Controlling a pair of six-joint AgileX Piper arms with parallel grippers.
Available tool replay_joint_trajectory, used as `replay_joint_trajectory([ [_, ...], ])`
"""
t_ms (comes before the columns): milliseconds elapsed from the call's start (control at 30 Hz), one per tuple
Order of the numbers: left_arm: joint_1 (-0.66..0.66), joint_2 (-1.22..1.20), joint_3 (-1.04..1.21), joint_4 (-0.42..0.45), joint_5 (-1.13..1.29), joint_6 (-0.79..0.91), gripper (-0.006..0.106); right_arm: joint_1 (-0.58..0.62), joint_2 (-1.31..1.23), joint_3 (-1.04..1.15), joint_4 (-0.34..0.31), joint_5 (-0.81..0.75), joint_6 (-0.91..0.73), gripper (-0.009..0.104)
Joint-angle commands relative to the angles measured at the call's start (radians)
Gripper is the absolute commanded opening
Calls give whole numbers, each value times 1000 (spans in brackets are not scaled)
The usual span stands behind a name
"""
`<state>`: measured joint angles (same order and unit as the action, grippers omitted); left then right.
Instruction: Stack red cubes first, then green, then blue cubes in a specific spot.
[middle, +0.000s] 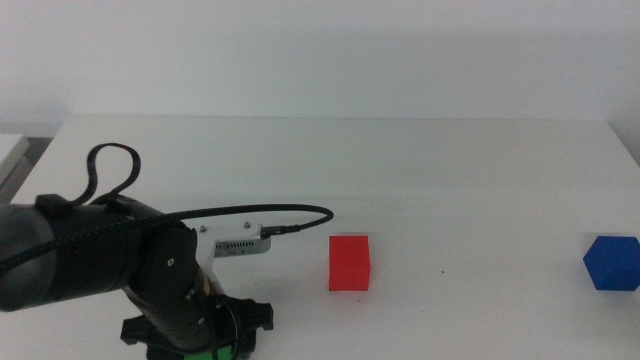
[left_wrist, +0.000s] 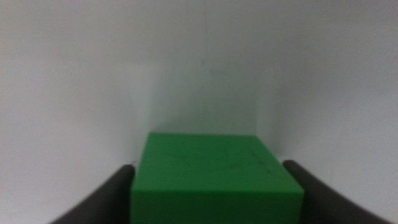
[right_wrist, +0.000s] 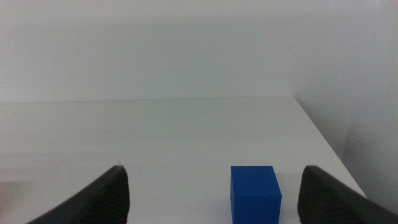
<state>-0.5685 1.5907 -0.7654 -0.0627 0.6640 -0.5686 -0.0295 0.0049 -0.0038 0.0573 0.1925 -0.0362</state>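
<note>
The red cube (middle: 350, 263) sits alone on the white tabletop near the middle. The green cube (left_wrist: 214, 180) fills the space between my left gripper's jaws, which are closing on its two sides. In the middle view the left gripper (middle: 200, 342) is low at the bottom left, and only a sliver of the green cube (middle: 216, 352) shows under it. The blue cube (middle: 612, 263) sits at the far right. In the right wrist view the blue cube (right_wrist: 255, 193) lies ahead of my right gripper (right_wrist: 211, 205), whose jaws are wide open and empty. The right arm is out of the middle view.
The white table (middle: 400, 170) has its right edge close to the blue cube. A black cable (middle: 250, 212) loops from the left arm toward the red cube. A pale object (middle: 10, 150) lies at the far left edge.
</note>
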Motion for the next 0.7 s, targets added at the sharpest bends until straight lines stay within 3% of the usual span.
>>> replay_joint_trajectory([
  [0,1,3,5,-37,15,15,63,4,-5,4,-10,-12,-5,93],
  [167,-1,-52,-76,-69,113,7,28,4,-5,4,-10,-12,-5,93],
  [300,-22,-28,-297,-23,287,-6,10,4,-5,4,-10,-12,-5,93],
  [433,-71,97,-589,53,423,-41,7,4,-5,4,-10,-12,-5,93],
  [667,-135,381,-942,63,546,-57,12,4,-5,4,-10,-12,-5,93],
])
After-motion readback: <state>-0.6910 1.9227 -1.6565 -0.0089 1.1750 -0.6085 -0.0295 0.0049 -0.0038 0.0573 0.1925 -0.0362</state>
